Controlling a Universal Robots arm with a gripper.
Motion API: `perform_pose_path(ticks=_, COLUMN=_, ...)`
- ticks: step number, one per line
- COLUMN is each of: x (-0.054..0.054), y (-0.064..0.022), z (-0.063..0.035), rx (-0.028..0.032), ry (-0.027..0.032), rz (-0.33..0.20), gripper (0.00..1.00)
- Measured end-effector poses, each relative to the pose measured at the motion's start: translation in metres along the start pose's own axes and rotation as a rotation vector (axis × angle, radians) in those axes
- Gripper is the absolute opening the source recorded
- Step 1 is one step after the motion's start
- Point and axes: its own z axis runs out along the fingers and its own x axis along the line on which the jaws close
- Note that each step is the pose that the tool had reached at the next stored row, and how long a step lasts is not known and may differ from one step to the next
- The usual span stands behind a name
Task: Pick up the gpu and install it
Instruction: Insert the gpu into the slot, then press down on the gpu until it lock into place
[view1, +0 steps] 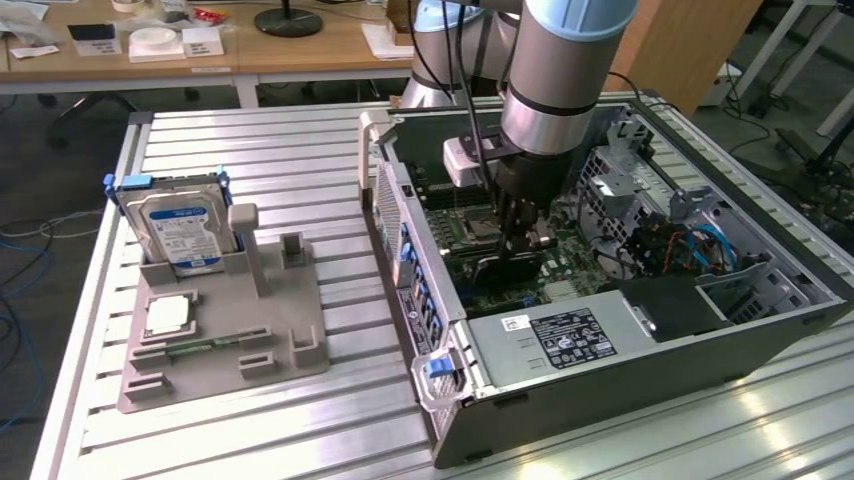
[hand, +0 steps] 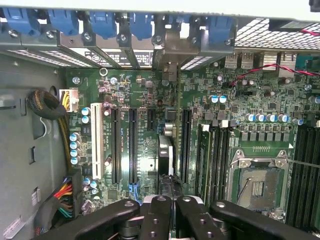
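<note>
The gpu (view1: 514, 268) is a thin dark card standing on edge over the motherboard inside the open computer case (view1: 601, 395). In the wrist view I see the gpu (hand: 167, 150) edge-on, between two long black expansion slots. Its metal end reaches up to the case's rear slot covers (hand: 170, 50). My gripper (view1: 523, 240) hangs straight down into the case, directly over the card. In the wrist view the gripper (hand: 172, 202) is shut, and the card's upper edge runs in between the black fingers (hand: 159, 212).
On the slatted table at the exterior view's left, a grey stand (view1: 227, 350) holds a silver hard drive (view1: 180, 225), a square chip (view1: 167, 315) and a narrow green memory stick (view1: 200, 347). A power supply (view1: 561, 340), cable bundles (hand: 50, 107) and the empty processor socket (hand: 257, 182) surround the card.
</note>
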Motion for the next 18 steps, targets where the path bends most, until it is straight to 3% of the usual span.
perform_pose_path(ticks=15, x=0.0, y=0.0, z=0.0, rx=-0.0009, ry=0.0001, rz=0.0, gripper=0.11)
perform_pose_path(ticks=16, x=0.0, y=0.0, z=-0.0001, rx=-0.0032, ry=0.0001, rz=0.0, gripper=0.11)
perform_pose_path(ticks=18, x=0.0, y=0.0, z=0.0, rx=-0.017, ry=-0.0001, rz=0.001, gripper=0.11)
